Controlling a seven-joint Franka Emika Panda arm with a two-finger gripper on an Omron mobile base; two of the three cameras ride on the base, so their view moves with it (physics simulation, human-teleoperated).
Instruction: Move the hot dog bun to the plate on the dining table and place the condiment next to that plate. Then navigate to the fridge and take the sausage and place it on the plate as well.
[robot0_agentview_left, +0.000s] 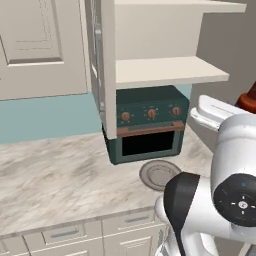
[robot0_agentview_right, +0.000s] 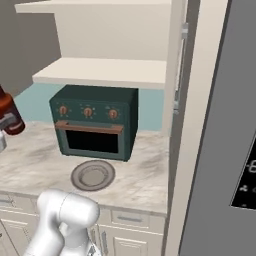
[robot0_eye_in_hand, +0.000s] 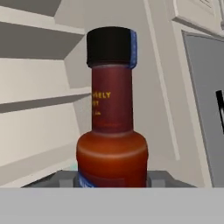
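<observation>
In the left base view, the white arm rises at lower right, and at the right edge a slice of the reddish-brown bottle (robot0_agentview_left: 247, 101) shows above a white part of the hand, off past the right end of the counter (robot0_agentview_left: 55, 180). A dark green oven (robot0_agentview_left: 148, 125) stands at the back of the counter under open shelves, with a round grey disc (robot0_agentview_left: 159, 174) lying flat in front of it near the counter's front edge. In the right base view, the bottle (robot0_agentview_right: 10, 114) appears at the left edge, held up in the air level with the oven (robot0_agentview_right: 95, 121), in front of the counter's (robot0_agentview_right: 35, 165) left part; the tall grey fridge (robot0_agentview_right: 225, 140) fills the right side. In the hand view, the bottle (robot0_eye_in_hand: 112, 127) stands right in front of the camera, with its long axis running up the frame, black cap toward the top and broad body at the bottom between the tips of the tool (robot0_eye_in_hand: 112, 179), which is partly closed around the bottle's base. The hold looks low, on the widest part only, so a fast swing or turn of the base might tip the tall neck or let the bottle slip. The shelf edges and the upright panel beside the fridge are close, so a wide swing could knock the bottle.
</observation>
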